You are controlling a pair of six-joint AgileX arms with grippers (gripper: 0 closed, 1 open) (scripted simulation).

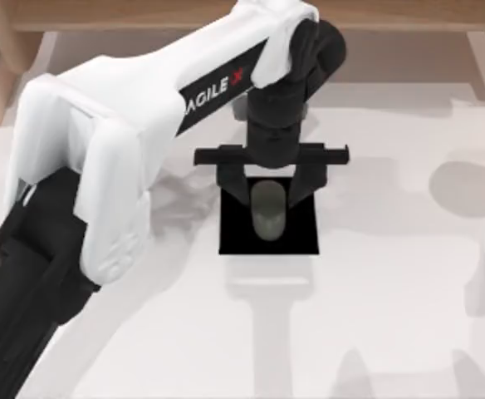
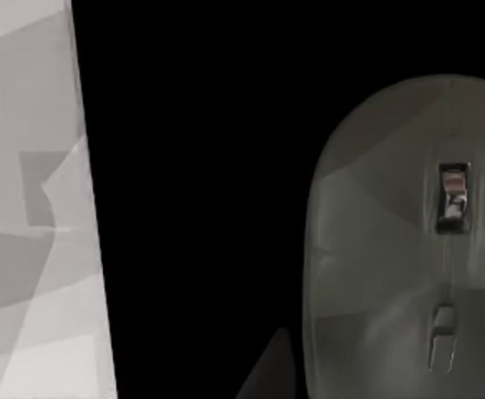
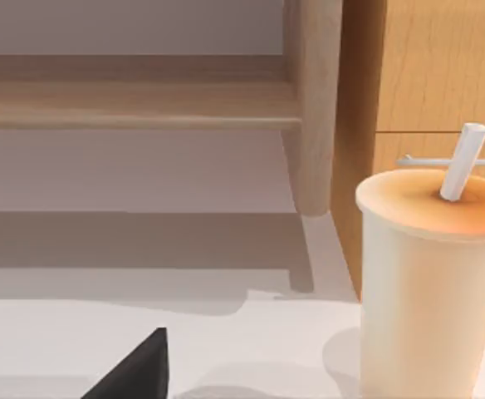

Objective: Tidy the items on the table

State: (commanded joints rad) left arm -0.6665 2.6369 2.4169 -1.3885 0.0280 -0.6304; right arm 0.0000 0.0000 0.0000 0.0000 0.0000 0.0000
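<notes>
We see our left end effector hanging over the black square pad, which lies on the white table a little behind the middle, nearer the far edge than the near one. The grey mouse rests on the pad, in its upper half, and sits right between the two dark fingers; these stand apart, one at each flank of the mouse, spread wider than its body, so the end effector is released and not clamped on it. Whether a finger touches the mouse's side we cannot tell.

In the left wrist view the mouse lies flat on the black pad, its scroll wheel facing up, with a strip of pale table beyond the pad's edge.

In the right wrist view we see a wooden shelf with an upright post standing on the table, a pale cup with an orange-tinted lid and a white straw standing upright close by, and a dark tip low in the picture. For our right end effector we cannot tell the state.

Counted: one mouse, one pad, one cup, one straw, one shelf.
</notes>
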